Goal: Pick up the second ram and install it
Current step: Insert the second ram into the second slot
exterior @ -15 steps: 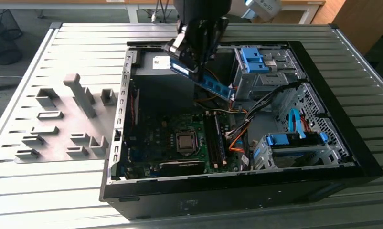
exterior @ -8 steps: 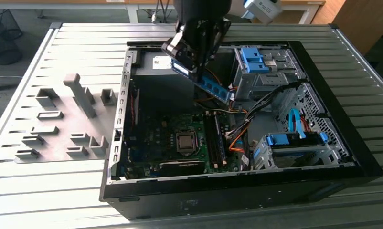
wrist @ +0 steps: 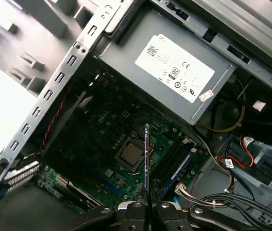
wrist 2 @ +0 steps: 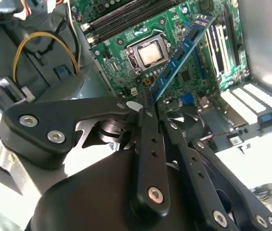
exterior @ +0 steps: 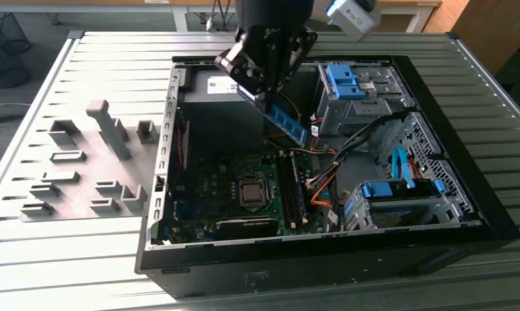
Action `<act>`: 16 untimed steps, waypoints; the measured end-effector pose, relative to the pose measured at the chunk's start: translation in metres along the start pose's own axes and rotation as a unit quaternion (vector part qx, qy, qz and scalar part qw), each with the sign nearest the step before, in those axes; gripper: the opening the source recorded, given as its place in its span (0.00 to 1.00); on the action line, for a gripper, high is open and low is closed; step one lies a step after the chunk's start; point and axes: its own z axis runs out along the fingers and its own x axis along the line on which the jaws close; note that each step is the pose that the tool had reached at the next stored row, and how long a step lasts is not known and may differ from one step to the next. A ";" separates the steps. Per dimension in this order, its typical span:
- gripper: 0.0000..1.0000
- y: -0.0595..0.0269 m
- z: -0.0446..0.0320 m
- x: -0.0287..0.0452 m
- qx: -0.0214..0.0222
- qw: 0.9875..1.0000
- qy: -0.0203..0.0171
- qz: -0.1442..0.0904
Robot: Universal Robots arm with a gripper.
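My gripper [exterior: 264, 98] hangs over the open computer case [exterior: 161, 194], shut partway along the second ram [exterior: 288, 124]. The ram is a thin blue-green stick with dark chips, and it slants down from my fingers above the motherboard [exterior: 229, 194] without touching it. In the second wrist view the ram [wrist 2: 181, 50] sticks out from the gripper [wrist 2: 151, 99] past the processor socket [wrist 2: 150, 53]. The first wrist view has the ram [wrist: 146, 154] edge-on, rising from the gripper [wrist: 147, 206], with the long memory slots [wrist: 177, 156] just beside it.
Grey holder blocks [exterior: 78, 175] stand on the slatted table at the exterior view's left. Inside the case are the power supply [wrist: 174, 72], blue drive-bay latches [exterior: 347, 81] [exterior: 399, 189] and orange and black cables [exterior: 322, 188] close to the memory slots [exterior: 291, 191].
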 end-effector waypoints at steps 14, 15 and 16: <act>0.14 -0.0010 0.0029 -0.0025 -0.003 0.997 0.002 0.080; 0.14 -0.0014 0.0032 -0.0031 -0.003 0.997 0.002 0.081; 0.14 -0.0014 0.0034 -0.0033 -0.003 0.996 0.002 0.085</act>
